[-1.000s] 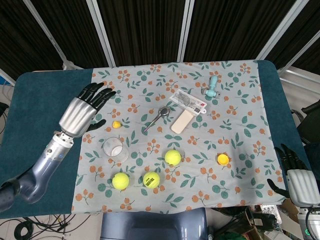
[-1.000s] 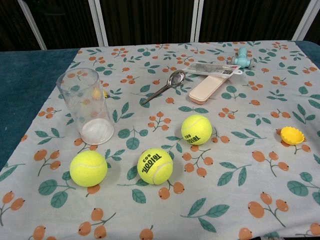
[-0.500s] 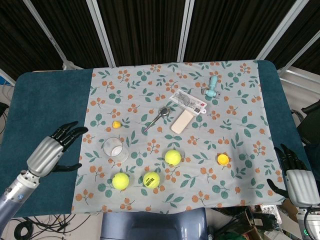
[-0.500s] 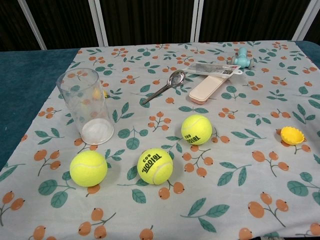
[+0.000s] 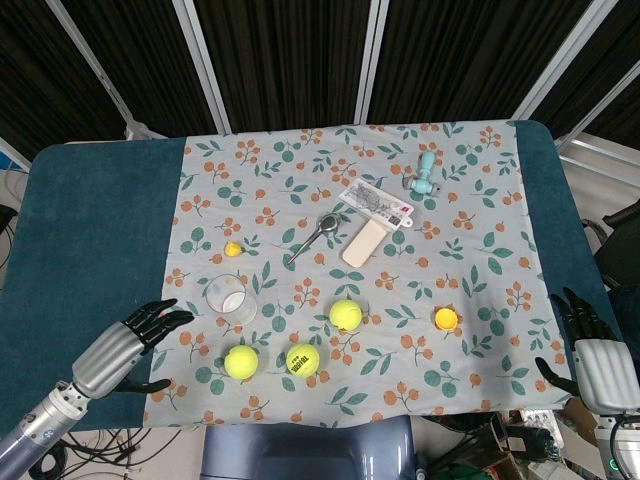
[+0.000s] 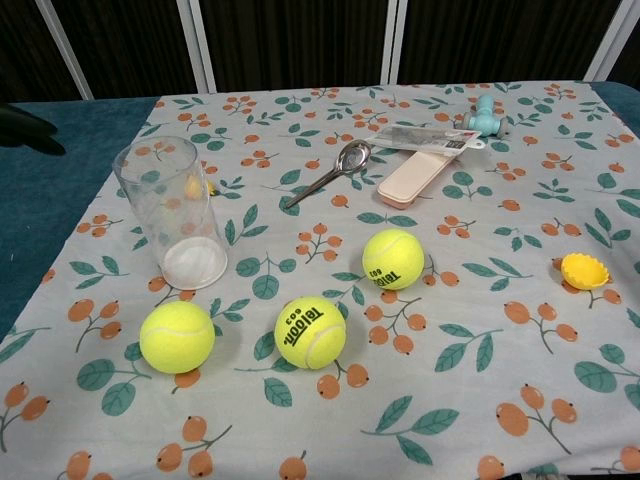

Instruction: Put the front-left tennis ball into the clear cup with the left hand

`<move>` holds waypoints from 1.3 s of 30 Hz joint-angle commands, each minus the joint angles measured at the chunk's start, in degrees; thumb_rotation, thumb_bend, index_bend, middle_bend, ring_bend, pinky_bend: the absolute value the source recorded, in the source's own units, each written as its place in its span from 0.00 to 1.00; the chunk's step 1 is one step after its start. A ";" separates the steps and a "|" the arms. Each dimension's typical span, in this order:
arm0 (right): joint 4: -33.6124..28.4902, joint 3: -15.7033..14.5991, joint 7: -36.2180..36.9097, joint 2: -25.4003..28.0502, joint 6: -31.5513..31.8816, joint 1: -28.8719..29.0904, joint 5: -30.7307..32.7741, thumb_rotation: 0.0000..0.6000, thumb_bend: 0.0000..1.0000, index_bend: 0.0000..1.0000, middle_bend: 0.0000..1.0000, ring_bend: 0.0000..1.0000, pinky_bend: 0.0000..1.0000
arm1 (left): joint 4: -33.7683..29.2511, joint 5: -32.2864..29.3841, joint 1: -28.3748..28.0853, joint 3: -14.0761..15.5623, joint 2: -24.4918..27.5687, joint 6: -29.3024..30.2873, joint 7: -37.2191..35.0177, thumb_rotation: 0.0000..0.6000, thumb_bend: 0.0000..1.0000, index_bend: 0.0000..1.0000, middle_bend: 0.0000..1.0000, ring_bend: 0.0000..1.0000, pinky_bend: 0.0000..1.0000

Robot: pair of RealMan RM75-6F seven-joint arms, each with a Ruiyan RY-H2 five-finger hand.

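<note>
The front-left tennis ball (image 5: 240,362) (image 6: 177,337) lies on the floral cloth near the front edge. Just behind it the clear cup (image 5: 227,298) (image 6: 172,214) stands upright with nothing but a white base inside. My left hand (image 5: 120,348) hovers open over the teal table left of the ball, fingers spread, holding nothing; only its dark fingertips (image 6: 22,127) show at the chest view's left edge. My right hand (image 5: 593,352) hovers open at the table's front-right corner, away from everything.
Two more tennis balls (image 5: 302,359) (image 5: 345,315) lie right of the front-left one. An orange cap (image 5: 446,319), a small yellow piece (image 5: 232,249), a spoon (image 5: 316,232), a beige case (image 5: 364,241), a printed packet (image 5: 376,203) and a teal tool (image 5: 425,173) lie on the cloth.
My left hand has dropped back from beside the cup's far left toward the front-left of the table, ending near the ball. Balls, cup and right hand have not moved.
</note>
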 commanded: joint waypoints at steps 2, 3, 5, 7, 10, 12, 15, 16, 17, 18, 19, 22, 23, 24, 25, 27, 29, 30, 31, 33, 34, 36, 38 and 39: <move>-0.02 0.01 -0.04 0.00 0.06 -0.02 -0.03 1.00 0.17 0.00 0.00 0.07 0.24 | 1.19 0.61 -0.53 0.41 -2.48 -3.20 1.69 1.00 0.08 0.12 0.14 0.02 0.12; -0.03 0.02 -0.02 0.01 0.11 -0.04 -0.03 1.00 0.17 0.00 0.00 0.07 0.24 | 1.33 0.71 -0.78 0.48 -2.99 -3.97 1.84 1.00 0.08 0.12 0.14 0.02 0.12; -0.04 0.05 0.03 0.03 0.11 -0.05 0.01 1.00 0.17 0.00 0.00 0.07 0.24 | 1.64 0.76 -1.37 0.50 -4.09 -5.67 2.12 1.00 0.08 0.12 0.14 0.02 0.12; -0.03 0.06 0.12 0.05 0.07 -0.05 0.07 1.00 0.17 0.00 0.00 0.07 0.24 | 2.04 0.55 -1.81 0.27 -5.15 -7.02 2.71 1.00 0.08 0.12 0.14 0.02 0.12; 0.03 0.08 0.29 0.07 0.05 -0.04 0.09 1.00 0.17 0.00 0.00 0.07 0.24 | 2.44 0.00 -2.39 0.06 -6.60 -9.08 3.36 1.00 0.08 0.12 0.14 0.02 0.13; 0.06 0.09 0.41 0.10 0.04 -0.05 0.13 1.00 0.17 0.00 0.00 0.07 0.24 | 2.74 -0.51 -3.04 -0.09 -7.72 -10.98 3.53 1.00 0.08 0.11 0.14 0.02 0.13; 0.03 0.11 0.54 0.14 0.02 -0.06 0.19 1.00 0.17 0.00 0.00 0.07 0.24 | 3.41 -1.15 -3.90 -0.53 -9.50 -13.31 4.32 1.00 0.08 0.11 0.14 0.02 0.13; 0.03 0.12 0.55 0.15 0.03 -0.06 0.19 1.00 0.17 0.00 0.00 0.07 0.24 | 3.85 -1.42 -4.25 -0.88 -10.38 -14.10 4.77 1.00 0.08 0.12 0.14 0.02 0.13; 0.01 0.12 0.57 0.16 0.03 -0.06 0.19 1.00 0.17 0.00 0.00 0.07 0.24 | 4.16 -1.66 -4.46 -1.13 -10.98 -14.57 5.01 1.00 0.08 0.12 0.14 0.02 0.13; -0.01 0.12 0.58 0.16 0.01 -0.07 0.22 1.00 0.17 0.00 0.00 0.07 0.24 | 4.48 -1.93 -4.67 -1.39 -11.60 -15.08 5.21 1.00 0.08 0.12 0.14 0.02 0.13; -0.01 0.13 0.60 0.17 -0.02 -0.07 0.26 1.00 0.17 0.00 0.00 0.07 0.24 | 4.94 -2.28 -5.00 -1.66 -12.47 -15.85 5.36 1.00 0.08 0.12 0.14 0.02 0.13; 0.01 0.17 0.64 0.19 0.01 -0.07 0.29 1.00 0.17 0.00 0.00 0.07 0.24 | 6.36 -2.75 -5.84 -2.08 -14.53 -17.53 5.37 1.00 0.08 0.13 0.14 0.02 0.13; 0.03 0.18 0.67 0.19 -0.01 -0.07 0.33 1.00 0.17 0.00 0.00 0.07 0.24 | 6.91 -2.87 -6.05 -2.21 -15.15 -17.91 5.45 1.00 0.08 0.13 0.14 0.02 0.13; 0.03 0.18 0.72 0.20 -0.02 -0.08 0.37 1.00 0.17 0.00 0.00 0.07 0.24 | 7.73 -3.08 -6.26 -2.43 -16.05 -18.32 5.62 1.00 0.08 0.13 0.14 0.02 0.13; 0.02 0.19 0.75 0.22 -0.03 -0.08 0.40 1.00 0.17 0.00 0.00 0.07 0.24 | 8.26 -3.20 -6.38 -2.55 -16.63 -18.54 5.70 1.00 0.09 0.14 0.14 0.02 0.13; 0.03 0.23 0.81 0.25 -0.02 -0.10 0.46 1.00 0.17 0.00 0.00 0.07 0.24 | 9.65 -3.47 -6.85 -2.71 -18.09 -19.22 5.21 1.00 0.09 0.15 0.15 0.03 0.14; 0.03 0.26 0.92 0.26 0.01 -0.13 0.55 1.00 0.17 0.00 0.00 0.07 0.24 | 10.84 -3.81 -7.22 -2.71 -19.23 -19.82 4.49 1.00 0.10 0.16 0.15 0.04 0.16; 0.03 0.29 0.97 0.27 0.03 -0.15 0.59 1.00 0.17 0.00 0.00 0.07 0.24 | 11.40 -3.92 -7.35 -2.70 -19.68 -20.03 4.48 1.00 0.10 0.17 0.16 0.06 0.17; 0.07 0.34 1.00 0.28 0.05 -0.16 0.68 1.00 0.17 0.00 0.00 0.07 0.24 | 12.16 -3.92 -7.48 -2.62 -20.19 -20.37 5.01 1.00 0.11 0.18 0.17 0.07 0.19; 0.06 0.47 1.12 0.24 0.01 -0.17 0.95 1.00 0.17 0.00 0.00 0.07 0.24 | 13.29 -4.14 -7.56 -2.70 -21.58 -20.49 5.43 1.00 0.13 0.19 0.19 0.09 0.22; 0.06 0.48 1.12 0.23 -0.02 -0.16 0.98 1.00 0.17 0.00 0.00 0.07 0.24 | 13.57 -4.16 -7.53 -2.67 -21.96 -20.25 5.31 1.00 0.15 0.20 0.20 0.11 0.25; 0.03 0.50 1.08 0.21 -0.01 -0.16 0.99 1.00 0.17 0.00 0.00 0.07 0.24 | 14.19 -3.93 -7.47 -2.62 -22.70 -19.35 5.01 1.00 0.19 0.22 0.24 0.15 0.32; 0.01 0.51 1.04 0.21 -0.02 -0.16 1.01 1.00 0.17 0.00 0.00 0.07 0.24 | 14.80 -3.74 -7.33 -2.58 -23.21 -18.58 5.03 1.00 0.26 0.26 0.30 0.22 0.40; 0.00 0.53 1.03 0.20 -0.02 -0.16 1.05 1.00 0.17 0.00 0.00 0.07 0.24 | 15.15 -3.66 -7.25 -2.55 -23.45 -18.17 5.13 1.00 0.29 0.28 0.35 0.27 0.46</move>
